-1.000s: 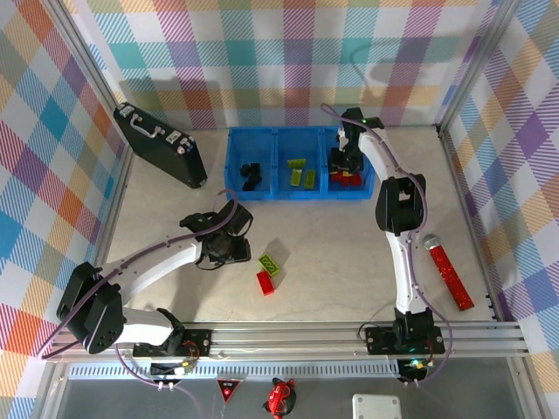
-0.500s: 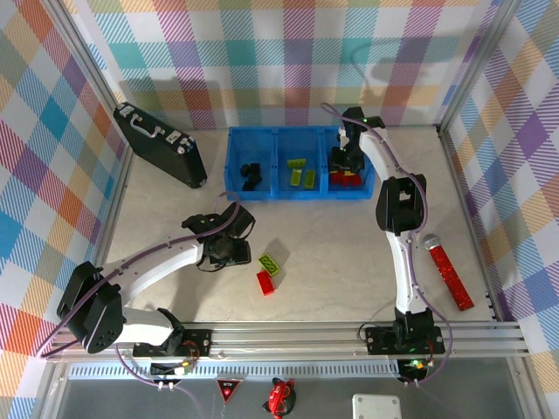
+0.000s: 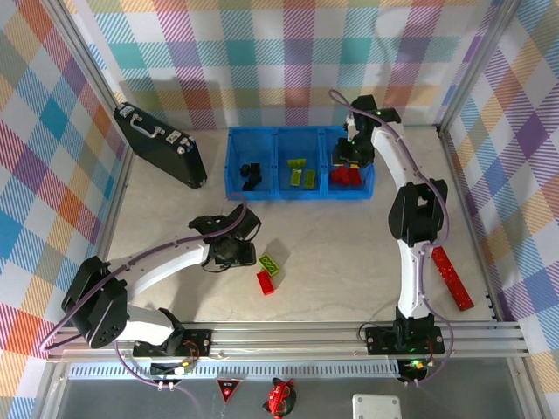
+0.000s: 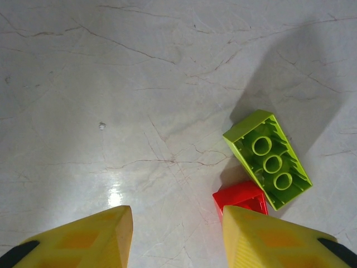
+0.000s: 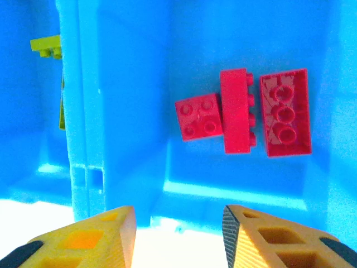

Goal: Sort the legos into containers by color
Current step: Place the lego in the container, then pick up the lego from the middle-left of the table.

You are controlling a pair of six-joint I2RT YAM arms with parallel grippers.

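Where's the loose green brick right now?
The green brick lies on the table near the middle of the top view, beside the loose red brick, in front of the blue tray.

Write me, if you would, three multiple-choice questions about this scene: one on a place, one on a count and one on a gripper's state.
1. Where does the loose lime-green brick lie?
A. on the table, beside a red brick
B. inside a compartment
C. held in a gripper

2. How many red bricks lie in the right compartment?
A. one
B. three
C. five

3. How is the right gripper?
A. shut on a brick
B. open and empty
C. shut on nothing

Answers:
1 A, it rests on the bare table in front of the tray.
2 B, the right wrist view shows three side by side.
3 B, its fingers stand apart with nothing between them.
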